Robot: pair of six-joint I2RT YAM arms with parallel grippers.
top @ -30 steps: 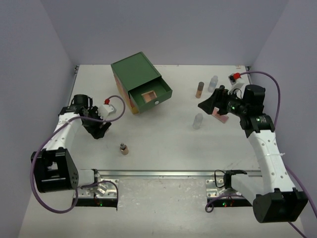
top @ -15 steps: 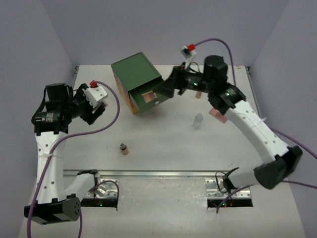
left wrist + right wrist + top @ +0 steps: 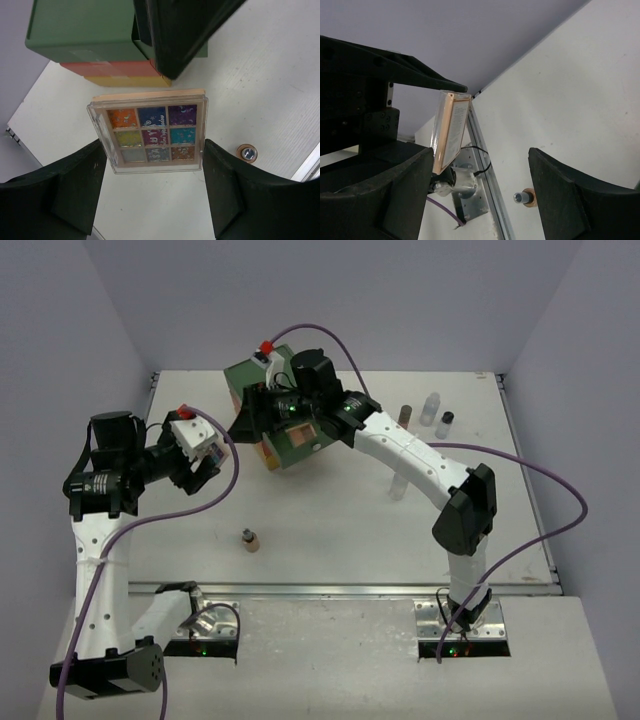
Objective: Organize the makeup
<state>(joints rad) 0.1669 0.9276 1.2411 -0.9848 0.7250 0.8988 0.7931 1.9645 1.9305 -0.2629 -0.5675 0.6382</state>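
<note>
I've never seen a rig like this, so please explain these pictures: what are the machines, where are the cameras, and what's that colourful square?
These are two robot arms bolted to a table. The wide picture looks down from above; the other two come from cameras on the wrists, each showing its own dark jaws. The left arm holds the square, a multicoloured palette, in shut jaws above the table. The right arm reaches over a green drawer box, its jaws open near the palette. On the table stand small bottles: three bottles far right, a clear bottle near the right arm, and a little tan bottle towards the front.
</note>
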